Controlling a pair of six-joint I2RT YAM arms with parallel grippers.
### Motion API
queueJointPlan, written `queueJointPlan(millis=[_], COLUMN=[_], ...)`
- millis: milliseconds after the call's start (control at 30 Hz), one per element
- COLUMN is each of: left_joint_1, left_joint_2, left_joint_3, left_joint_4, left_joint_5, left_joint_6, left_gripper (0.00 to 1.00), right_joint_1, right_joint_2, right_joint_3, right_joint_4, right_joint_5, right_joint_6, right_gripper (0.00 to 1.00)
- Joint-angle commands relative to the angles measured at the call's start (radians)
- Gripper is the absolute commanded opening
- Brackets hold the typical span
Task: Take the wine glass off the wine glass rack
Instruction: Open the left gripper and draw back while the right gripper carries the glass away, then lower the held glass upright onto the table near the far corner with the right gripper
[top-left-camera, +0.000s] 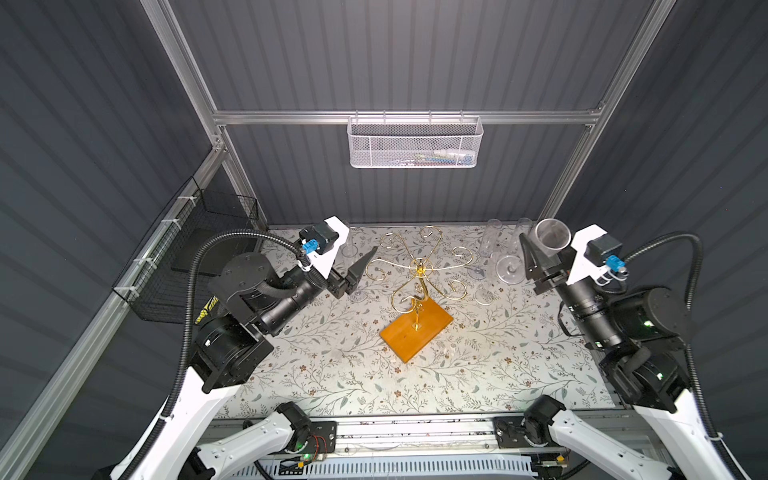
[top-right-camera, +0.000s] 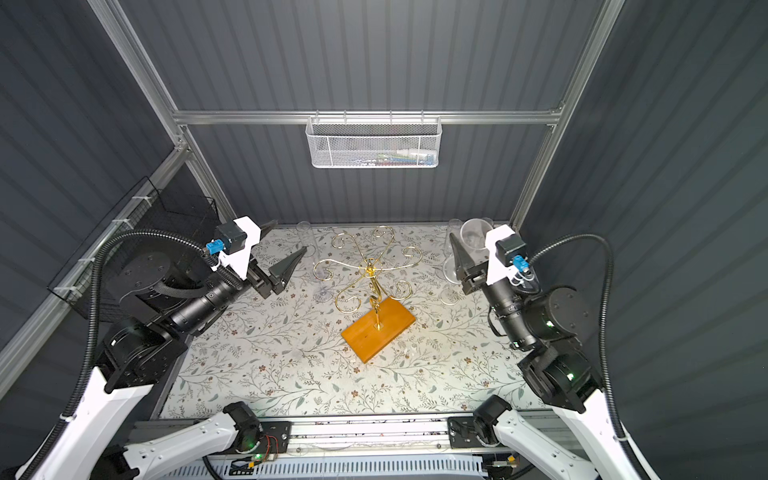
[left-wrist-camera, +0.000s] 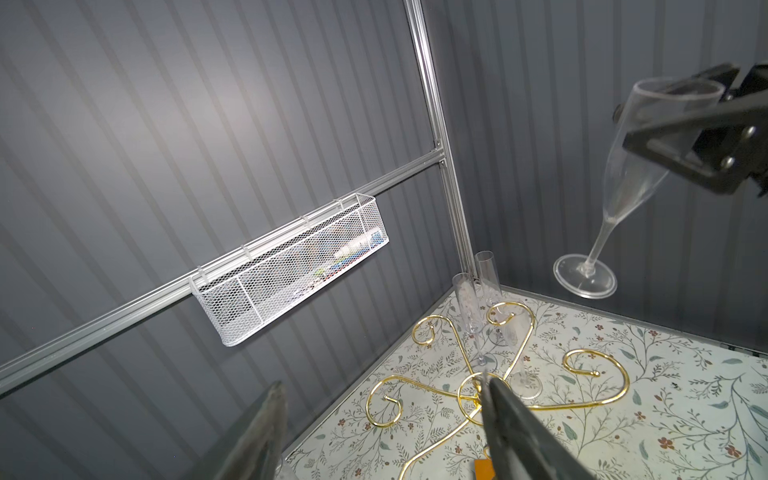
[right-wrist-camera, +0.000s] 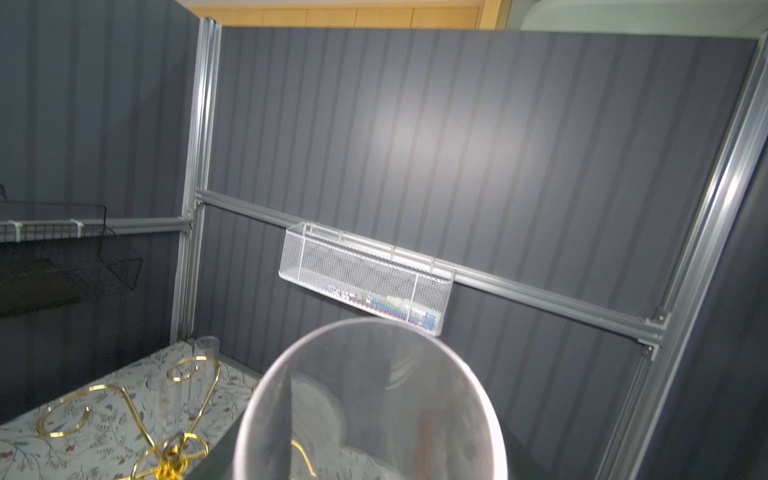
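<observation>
One wine glass (top-left-camera: 550, 239) I am clamping by the bowl with my right gripper (top-left-camera: 544, 251), away from the wine glass rack (top-left-camera: 419, 266) so nothing snags, while my left gripper (top-right-camera: 289, 237) is hovering spread and empty.

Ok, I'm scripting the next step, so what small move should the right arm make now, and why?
Probably lower the right tool straight down to stand the clear stemmed wine glass on the floral-patterned table. The glass hangs tilted in its grip, foot in the air, already clear of the gold wire rack on its orange wooden base, and other clear glasses stand nearby.
</observation>
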Motion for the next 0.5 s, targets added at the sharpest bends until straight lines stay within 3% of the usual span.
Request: queueJointPlan(millis=[0,167,467], left_joint_1=[-0.004,-0.003,-0.004], left_joint_2=[-0.006,-0.010,-0.035], left_joint_3=[-0.011,-0.031,-0.114], left_joint_4=[0.012,0.014,0.071], left_joint_5=[-0.008,-0.004,-0.008], left_joint_6=[-0.028,-0.052,-0.100], left_gripper=[0.75,0.75,0.75], right_joint_1=[-0.007,-0.026,-0.114], right_joint_2=[-0.051,-0.083,-0.042], right_joint_3=[-0.102,-0.251,-0.521], right_joint_4=[0.042,0.099,0.325], right_joint_5=[0.064,0.075,-0.014], right_joint_6=[0.019,0.059,0.168], right_gripper=[0.50,0.50,0.49])
